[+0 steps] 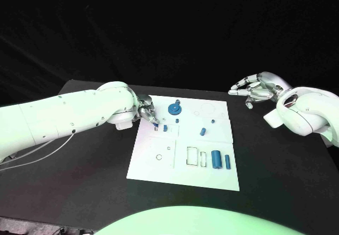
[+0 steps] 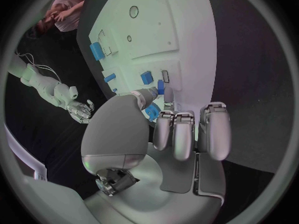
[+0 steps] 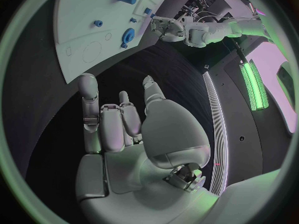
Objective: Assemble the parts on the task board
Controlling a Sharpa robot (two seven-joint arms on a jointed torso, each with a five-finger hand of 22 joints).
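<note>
The white task board (image 1: 183, 176) lies mid-table, also seen as the task board (image 2: 181, 25) in the left wrist view. My left hand (image 1: 146, 112) reaches over its far left part. Thumb and a fingertip (image 2: 168, 97) pinch a small blue part (image 2: 160, 87) held above the board, the same small part (image 1: 156, 127) in the head view. A second small blue piece (image 1: 165, 128) lies just beside it. A round blue gear-like part (image 1: 174, 107) stands close by. My right hand (image 1: 254, 88) hovers off the board's far right corner, fingers loosely bent, holding nothing.
More small blue parts (image 1: 203, 131) lie mid-board. A thick blue cylinder (image 1: 216, 159) and a slim one (image 1: 227, 161) lie near the board's right edge beside outlined slots (image 1: 192, 155). Black table (image 1: 282, 171) surrounds the board.
</note>
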